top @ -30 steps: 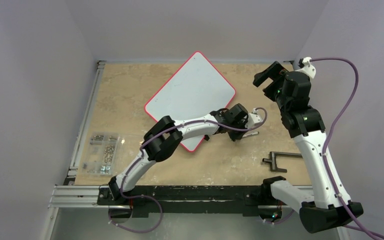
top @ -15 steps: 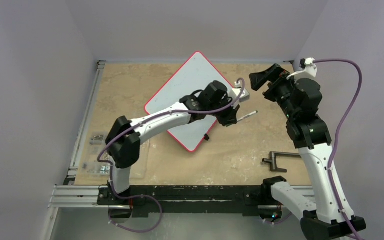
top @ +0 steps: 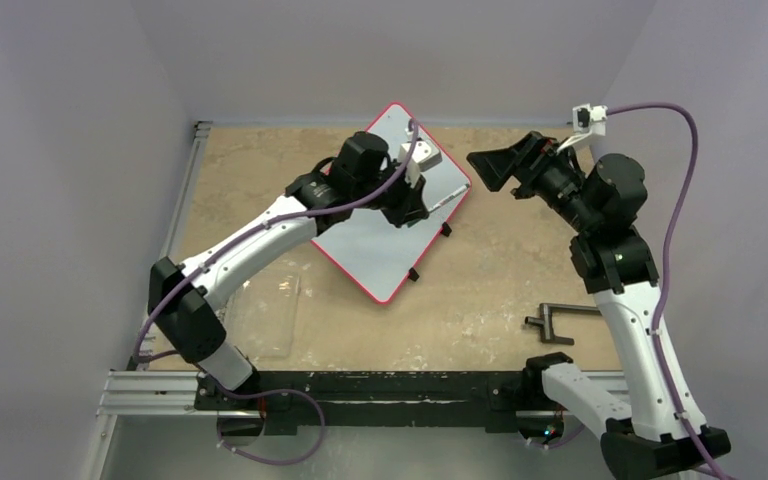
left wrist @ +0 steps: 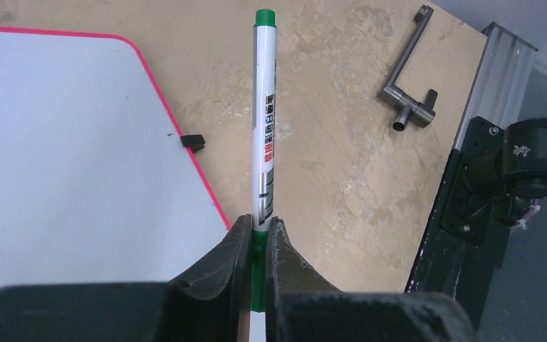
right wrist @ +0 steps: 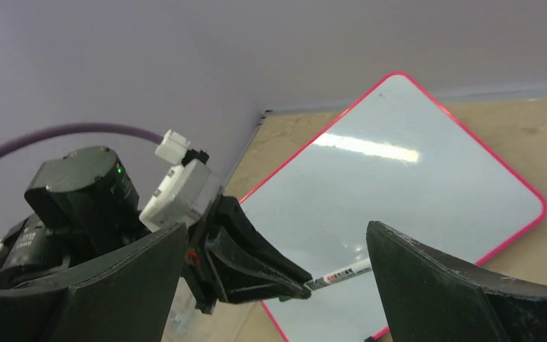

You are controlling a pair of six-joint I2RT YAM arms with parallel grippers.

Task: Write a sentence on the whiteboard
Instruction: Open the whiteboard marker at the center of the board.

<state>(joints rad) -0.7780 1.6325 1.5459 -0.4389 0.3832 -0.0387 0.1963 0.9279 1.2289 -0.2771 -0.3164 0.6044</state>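
1. Since the earlier frame my left arm has swung from the board's lower right edge to its upper right edge, carrying the pen, and my right wrist has turned left to face it. From above, the large flat white whiteboard with a thin red rim [top: 370, 250] lies diamond-wise at upper centre, with nothing written on it. The left pincer [top: 415, 208] hangs over the board's right corner, and the white marker pen with green ends [top: 445, 203] sticks out to the right. The right pincer [top: 488, 165] is spread wide just right of it, clear of the marker.

2. On the left wrist camera, my fingers are pinched narrowly on the marker's lower green end. Its shaft runs straight up the middle of the frame. The whiteboard fills the left side. The shaft crosses the tan tabletop [left wrist: 327, 178] right of the rim. A small black clip [left wrist: 194, 142] sits against that rim, and a grey metal T-shaped handle [left wrist: 407, 78] lies at upper right.

3. On the right wrist camera, my two fingers frame the lower corners, wide apart and holding nothing. The marker's free end points toward the gap between them. I judge I am readying the pen and writing has not begun. I cannot tell which green end is the cap. Next I would line the right pincer up along the shaft and close on the free end, to uncap or take over. Then the tip goes down to the board.
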